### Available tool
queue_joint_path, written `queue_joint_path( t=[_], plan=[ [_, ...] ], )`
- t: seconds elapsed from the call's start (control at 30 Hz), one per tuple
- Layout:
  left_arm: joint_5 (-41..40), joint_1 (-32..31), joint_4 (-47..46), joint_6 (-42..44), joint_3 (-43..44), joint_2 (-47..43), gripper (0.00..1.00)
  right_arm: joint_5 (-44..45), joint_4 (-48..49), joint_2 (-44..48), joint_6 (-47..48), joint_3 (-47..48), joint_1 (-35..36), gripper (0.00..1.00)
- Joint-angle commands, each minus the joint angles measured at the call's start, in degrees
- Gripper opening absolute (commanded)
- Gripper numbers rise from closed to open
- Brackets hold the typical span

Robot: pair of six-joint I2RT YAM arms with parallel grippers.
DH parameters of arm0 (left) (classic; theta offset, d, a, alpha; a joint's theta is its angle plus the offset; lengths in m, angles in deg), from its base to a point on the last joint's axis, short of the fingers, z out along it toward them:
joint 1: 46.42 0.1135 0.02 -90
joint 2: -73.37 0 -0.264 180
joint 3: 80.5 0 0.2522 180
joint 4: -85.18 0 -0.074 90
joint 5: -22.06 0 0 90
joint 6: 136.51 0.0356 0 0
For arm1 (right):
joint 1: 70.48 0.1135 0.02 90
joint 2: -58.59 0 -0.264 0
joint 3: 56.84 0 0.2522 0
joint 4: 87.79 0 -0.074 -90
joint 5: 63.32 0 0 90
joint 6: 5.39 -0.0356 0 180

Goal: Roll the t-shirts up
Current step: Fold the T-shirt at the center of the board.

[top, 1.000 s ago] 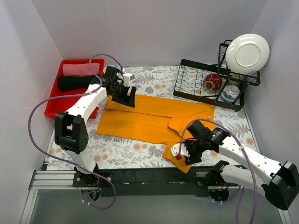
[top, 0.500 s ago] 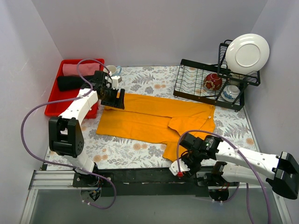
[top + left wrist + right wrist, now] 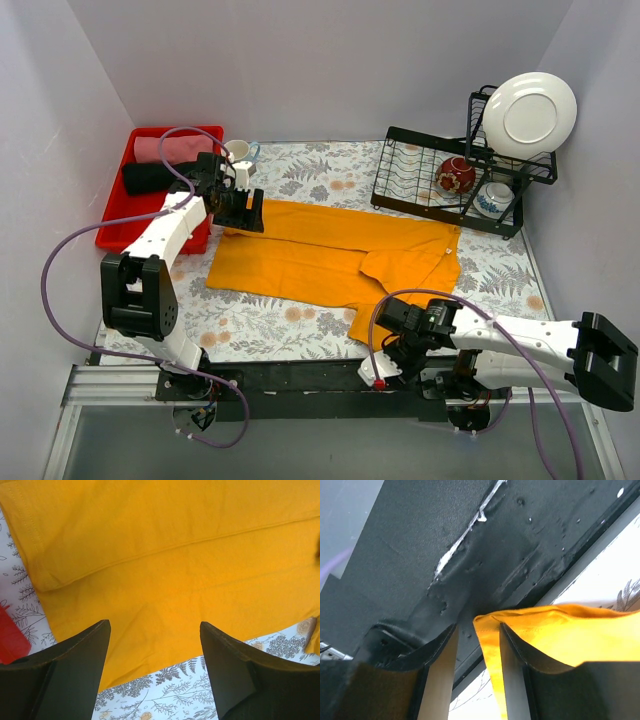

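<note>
Right fingers (image 3: 439, 677) are closing on an edge of the plain orange-yellow cloth t-shirt (image 3: 320, 255) (flattening step, probably); spread left fingers (image 3: 75, 675) are needing a corner grip next.

Legible text, labels, brands, numbers, signs: none can be read in any of the three views.
</note>
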Motion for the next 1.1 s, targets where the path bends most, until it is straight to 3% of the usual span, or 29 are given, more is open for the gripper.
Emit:
queue_joint_path(
  t=[0.0,0.27,0.53,0.77,0.97,1.03,1.07],
  plan=[
    [1.05,0.51,-1.3,-0.82,-0.01,-2.37,0.72,0.82,3.11,-0.41,-1.91,-0.67,1.72,0.45],
    [1.14,0.78,-1.74,-1.26,-0.98,-2.2,0.72,1.61,5.65,-1.82,-2.0,-1.72,2.08,0.39],
    [1.49,1.04,-1.65,-0.91,-0.89,-1.59,0.72,4.68,6.01,-1.21,-3.14,-1.29,2.08,0.16],
    [1.06,1.04,1.77,2.87,1.57,-1.4,0.72,10.57,-2.33,8.09,-7.0,5.12,1.81,0.01],
    [-1.58,1.39,11.26,3.05,3.33,-2.02,0.72,14.88,-9.72,11.97,-15.61,11.45,1.64,0.01],
    [-3.33,1.74,13.19,-0.2,1.32,-3.51,0.72,14.28,-9.46,12.77,-17.29,11.81,-1.68,0.01],
    [-4.04,1.92,13.46,-0.81,-0.08,-4.3,0.72,14.1,-8.68,13.03,-17.2,12.07,-6.58,0.01]
  ],
)
